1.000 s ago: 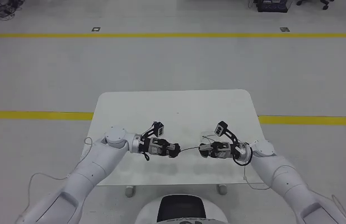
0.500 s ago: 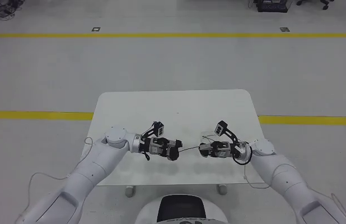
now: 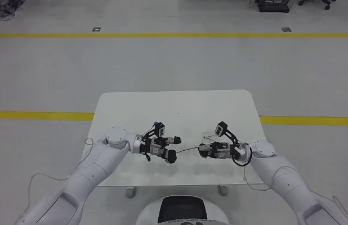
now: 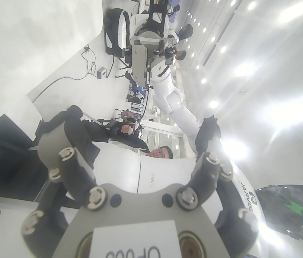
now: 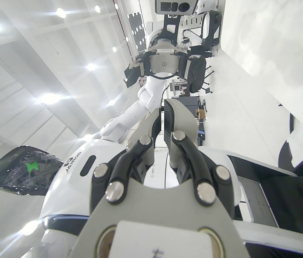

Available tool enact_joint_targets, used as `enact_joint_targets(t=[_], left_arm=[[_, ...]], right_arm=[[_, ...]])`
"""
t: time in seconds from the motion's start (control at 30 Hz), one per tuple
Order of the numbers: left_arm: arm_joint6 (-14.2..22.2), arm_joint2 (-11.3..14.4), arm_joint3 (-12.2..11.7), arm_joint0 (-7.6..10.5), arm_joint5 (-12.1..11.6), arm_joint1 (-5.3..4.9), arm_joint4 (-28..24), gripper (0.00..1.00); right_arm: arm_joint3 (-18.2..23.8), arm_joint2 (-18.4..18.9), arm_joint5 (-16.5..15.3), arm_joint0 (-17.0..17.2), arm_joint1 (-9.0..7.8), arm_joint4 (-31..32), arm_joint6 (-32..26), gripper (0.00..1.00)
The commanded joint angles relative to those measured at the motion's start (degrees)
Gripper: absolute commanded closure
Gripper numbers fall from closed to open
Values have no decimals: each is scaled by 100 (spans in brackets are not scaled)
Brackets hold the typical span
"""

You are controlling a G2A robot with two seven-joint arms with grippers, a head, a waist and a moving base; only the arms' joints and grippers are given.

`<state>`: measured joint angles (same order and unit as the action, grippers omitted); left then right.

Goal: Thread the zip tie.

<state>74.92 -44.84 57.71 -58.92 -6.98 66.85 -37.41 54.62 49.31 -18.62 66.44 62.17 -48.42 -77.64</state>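
Note:
A thin black zip tie [image 3: 190, 149] stretches level above the white table's [image 3: 174, 107] front part, between my two grippers. My right gripper [image 3: 203, 149] is shut on one end of it; in the right wrist view its fingertips [image 5: 167, 114] are pressed together. My left gripper [image 3: 173, 148] stands open at the tie's other end, one finger on each side of it. In the left wrist view, the tie's free end shows between the spread fingers [image 4: 69, 124]. The right wrist view also shows the left gripper [image 5: 164, 74] farther off, facing it with its jaws apart.
The table's front edge [image 3: 174, 184] lies just under both arms. A loose wire loop [image 3: 206, 136] sits on the table beside the right gripper.
My left gripper, shut on the zip tie's end a second ago, has opened and let it go. The right gripper has stayed shut and nearly still.

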Motion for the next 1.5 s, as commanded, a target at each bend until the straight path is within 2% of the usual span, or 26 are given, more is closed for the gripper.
enact_joint_targets(t=[0.0, 0.17, 0.27, 0.33, 0.57, 0.73, 1.1, 1.13, 1.27, 1.47], left_arm=[[-163, 15, 127, -56, -33, 3, -18, 0], [-423, 52, 239, -123, -264, 27, -71, 0], [-721, 49, 300, -175, -553, 54, -135, 0], [-714, 57, 327, -195, -667, 59, -144, 0], [-714, 57, 327, -195, -667, 59, -144, 0], [-1177, 50, 501, -309, -702, 65, -143, 0], [-1177, 50, 501, -309, -702, 65, -143, 0], [-1177, 50, 501, -309, -702, 65, -143, 0], [-1382, 46, 622, -381, -657, 59, -118, 0], [-1435, 23, 708, -414, -637, 42, -102, 0]], right_arm=[[44, 30, 32, 22, 0, 9, -21, 100], [111, 62, 69, 58, 23, -8, -37, 100], [103, 81, 29, 65, 43, -11, -29, 100], [99, 89, 0, 67, 47, 0, -7, 100], [110, 90, 6, 76, 48, 5, 35, 100], [335, 188, 5, 217, 38, 84, 344, 100], [357, 223, 8, 237, 32, 84, 355, 100], [437, 230, 19, 279, 39, 94, 499, 100], [596, 294, 21, 369, 36, 146, 636, 100], [701, 323, 32, 420, 58, 235, 751, 100]])
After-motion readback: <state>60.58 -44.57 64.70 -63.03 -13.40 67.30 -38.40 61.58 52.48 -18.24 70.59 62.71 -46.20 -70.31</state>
